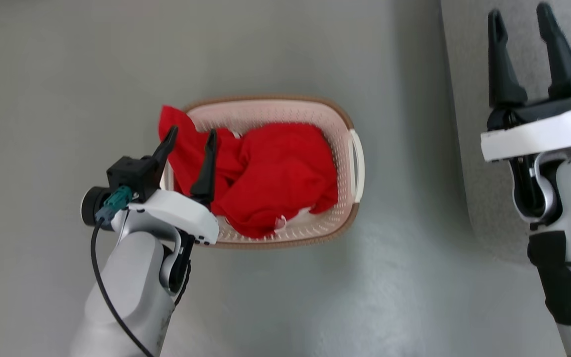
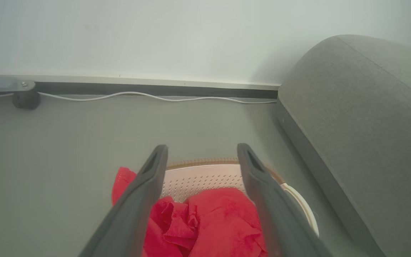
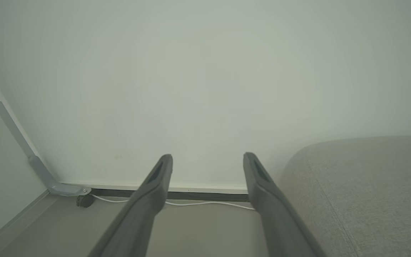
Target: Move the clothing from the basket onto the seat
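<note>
Because the clothing (image 1: 270, 173) lies in the basket (image 1: 350, 148), my left gripper (image 1: 191, 136) hangs spread over it; my right gripper (image 1: 521, 15) waits spread near the seat (image 1: 469, 99).

This looks like a living room in a home, or a bare room staged as one. A large, light grey upholstered sofa (image 2: 362, 125) runs up to a plain pale wall (image 3: 191, 89). Near it, on the smooth grey floor (image 1: 67, 74), sits a plastic laundry basket (image 1: 265, 99) heaped with red clothing (image 1: 275, 173). A dark skirting strip (image 2: 155, 89) lines the wall's foot, with a thin white cable (image 2: 137, 94) lying loose along it. A grey metal frame (image 3: 41, 171) on a small caster (image 3: 84, 200) stands in the corner.
</note>
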You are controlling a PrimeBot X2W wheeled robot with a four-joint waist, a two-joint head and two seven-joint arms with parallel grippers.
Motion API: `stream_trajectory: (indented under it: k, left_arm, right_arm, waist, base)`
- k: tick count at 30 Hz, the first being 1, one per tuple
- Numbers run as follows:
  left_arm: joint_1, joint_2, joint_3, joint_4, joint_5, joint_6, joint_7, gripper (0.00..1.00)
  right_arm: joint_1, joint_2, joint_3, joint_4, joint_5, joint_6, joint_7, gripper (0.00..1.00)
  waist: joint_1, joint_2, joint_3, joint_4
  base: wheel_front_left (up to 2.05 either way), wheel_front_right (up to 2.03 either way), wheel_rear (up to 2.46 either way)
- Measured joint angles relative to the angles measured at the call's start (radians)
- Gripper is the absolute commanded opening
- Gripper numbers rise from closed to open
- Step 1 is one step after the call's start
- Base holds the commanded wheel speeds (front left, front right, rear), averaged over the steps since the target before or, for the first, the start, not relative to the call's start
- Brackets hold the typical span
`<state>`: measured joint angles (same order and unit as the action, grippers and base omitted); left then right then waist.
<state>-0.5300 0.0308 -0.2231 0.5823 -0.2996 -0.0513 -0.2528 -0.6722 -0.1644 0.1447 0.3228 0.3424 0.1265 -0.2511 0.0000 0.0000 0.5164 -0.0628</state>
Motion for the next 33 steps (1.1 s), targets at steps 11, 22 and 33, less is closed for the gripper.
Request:
stream_trajectory:
  k: [11,22,33]
  left_arm:
    - [-0.183,0.002,-0.073,0.134,0.002,-0.023,-0.002,1.0]
    - [-0.372,0.008,-0.153,0.334,0.07,-0.068,-0.003,1.0]
    - [-0.493,0.023,-0.272,0.531,0.089,-0.076,-0.003,1.0]
  right_arm:
    - [-0.12,0.023,0.035,-0.074,0.011,0.0,-0.004,1.0]
    - [-0.174,0.054,0.056,-0.12,0.023,0.0,-0.005,1.0]
    - [-0.183,0.074,0.072,-0.136,0.033,0.0,-0.005,1.0]
  waist:
    - [0.0,0.0,0.228,-0.058]
    - [0.0,0.0,0.399,-0.123]
    - [0.0,0.0,0.472,-0.174]
  base:
    - [0.0,0.0,0.0]
    - [0.0,0.0,0.0]
    - [0.0,0.0,0.0]
